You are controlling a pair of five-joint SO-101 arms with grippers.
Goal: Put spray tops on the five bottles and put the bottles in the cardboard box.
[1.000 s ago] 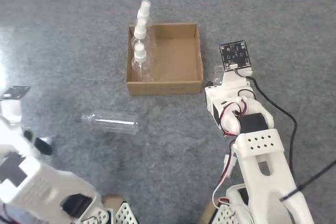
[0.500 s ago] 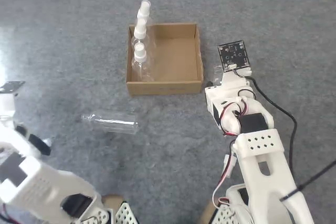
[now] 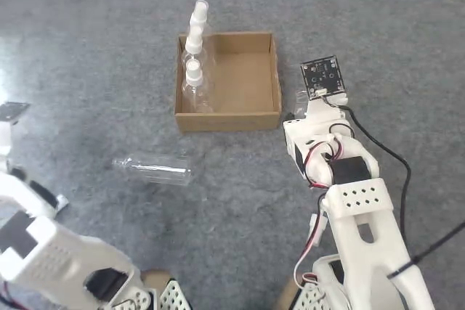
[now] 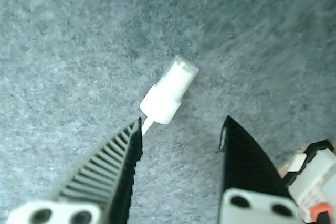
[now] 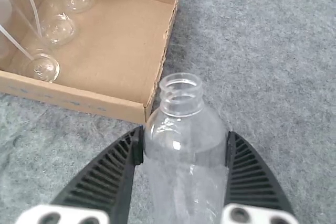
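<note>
Clear plastic bottle (image 5: 181,129) pinched just beside the brown cardboard box (image 5: 79,100).
Right fingers (image 5: 110,177) clamp its uncapped body; left fingers (image 4: 113,166) hang spread over a white spray top (image 4: 168,95) lying on the grey worktop (image 4: 63,51).

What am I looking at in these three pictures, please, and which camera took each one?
Two small robot arms sit at a grey-carpeted table. The high view looks down on both: the left arm and the right arm. The other two pictures come from a camera on each wrist, looking past that arm's tool. On the table are a cardboard box holding three topped bottles, and a bare bottle lying on its side. The left tool is open above a loose spray top. The right tool grips an uncapped bottle beside the box.
</note>
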